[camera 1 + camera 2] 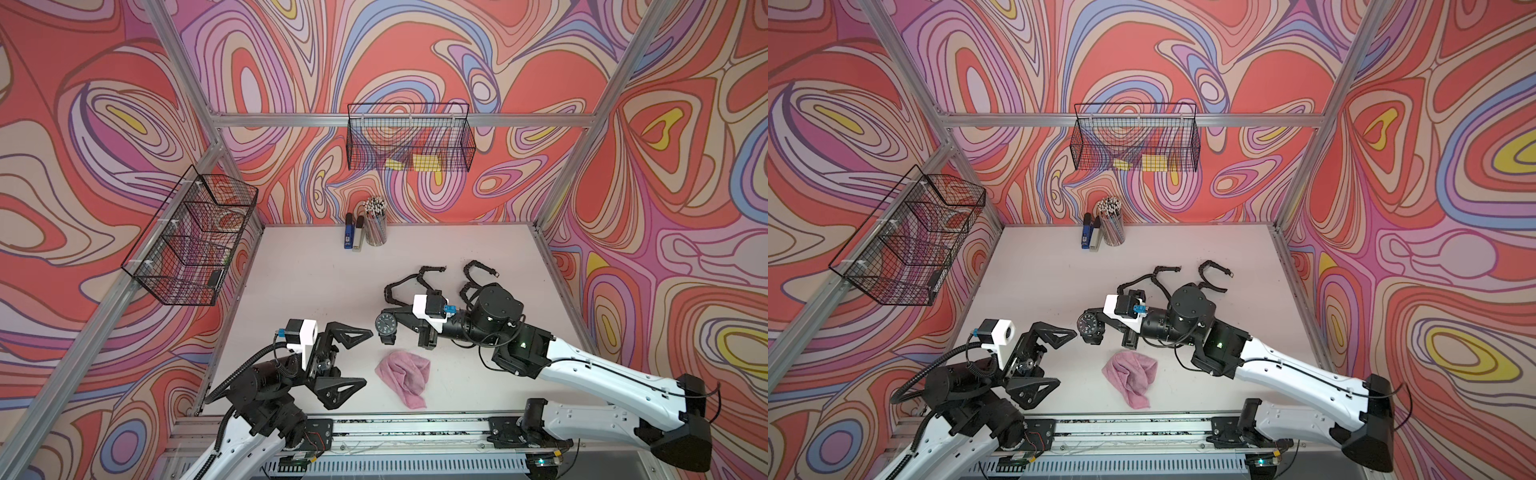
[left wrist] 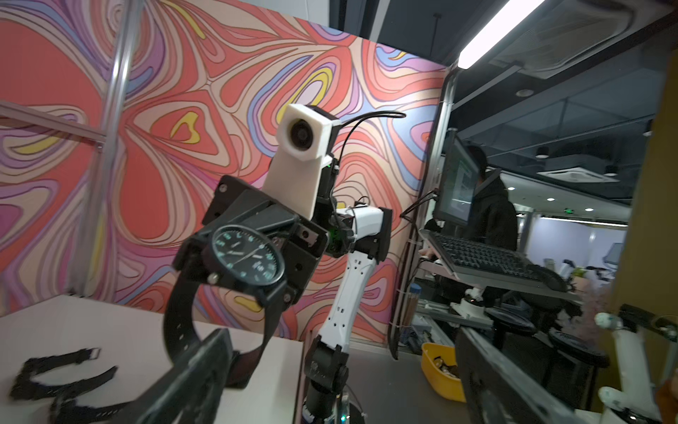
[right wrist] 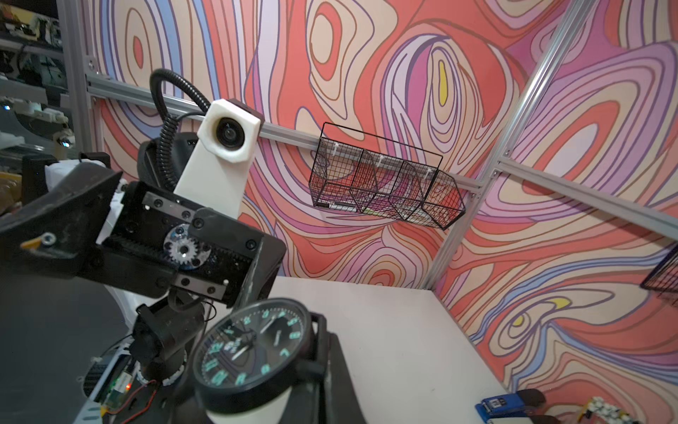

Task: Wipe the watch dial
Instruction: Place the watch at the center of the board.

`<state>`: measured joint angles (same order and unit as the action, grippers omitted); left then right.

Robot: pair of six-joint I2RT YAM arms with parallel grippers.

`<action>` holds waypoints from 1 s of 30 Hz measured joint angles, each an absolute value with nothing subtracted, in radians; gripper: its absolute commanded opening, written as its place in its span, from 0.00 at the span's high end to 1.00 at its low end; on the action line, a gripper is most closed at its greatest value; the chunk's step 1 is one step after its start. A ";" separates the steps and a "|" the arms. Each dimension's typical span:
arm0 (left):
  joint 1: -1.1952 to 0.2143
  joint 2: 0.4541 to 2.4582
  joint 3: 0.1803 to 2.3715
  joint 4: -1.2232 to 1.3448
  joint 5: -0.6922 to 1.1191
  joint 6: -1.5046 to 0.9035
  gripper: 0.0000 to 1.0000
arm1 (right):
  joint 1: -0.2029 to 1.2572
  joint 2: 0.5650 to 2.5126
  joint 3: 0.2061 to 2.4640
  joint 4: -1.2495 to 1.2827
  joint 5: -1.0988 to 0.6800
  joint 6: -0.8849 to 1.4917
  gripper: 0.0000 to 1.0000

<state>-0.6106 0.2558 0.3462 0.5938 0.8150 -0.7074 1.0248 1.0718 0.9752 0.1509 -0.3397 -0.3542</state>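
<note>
Basket (image 1: 409,137) holds yellow blocks (image 1: 427,163), cup (image 1: 376,235) pencils (image 1: 375,204) — right hand (image 1: 397,327) grips watch (image 1: 386,324).

Right end effector (image 1: 397,325) tips hidden (under camera (image 1: 430,307)), basket (image 1: 189,243) contents indistinct

In a top view, taking the watch (image 1: 386,325) as centre: cloth (image 1: 403,376) on the bench (image 1: 299,291) at 5 o'clock, pencil cup (image 1: 376,226) at 12 o'clock, loose straps (image 1: 430,270) at 2 o'clock.
</note>
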 measured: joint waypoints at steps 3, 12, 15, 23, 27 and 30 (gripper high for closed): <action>-0.612 0.131 0.376 0.338 0.708 -0.622 0.01 | 1.002 1.043 0.950 0.139 -0.343 -0.447 1.00; -0.615 0.098 0.534 -0.208 0.384 -0.513 0.01 | 0.992 1.029 0.825 0.101 -0.333 -0.564 1.00; -0.615 0.137 0.599 -0.313 0.309 -0.481 0.01 | 0.969 1.036 0.827 0.044 -0.297 -0.542 1.00; -0.615 0.196 0.626 -0.384 0.224 -0.436 0.01 | 0.816 1.104 0.871 -0.169 -0.207 -0.427 1.00; -0.615 0.210 0.619 -0.383 0.214 -0.437 0.01 | 0.685 1.201 0.909 -0.264 -0.229 -0.379 1.00; -0.615 0.218 0.618 -0.384 0.207 -0.429 0.01 | 0.622 1.301 0.963 -0.332 -0.246 -0.343 1.00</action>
<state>-0.6147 0.2180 0.6182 -0.3840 0.2070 -0.4294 0.6216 1.3006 0.9634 -0.3325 -0.2459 -0.3431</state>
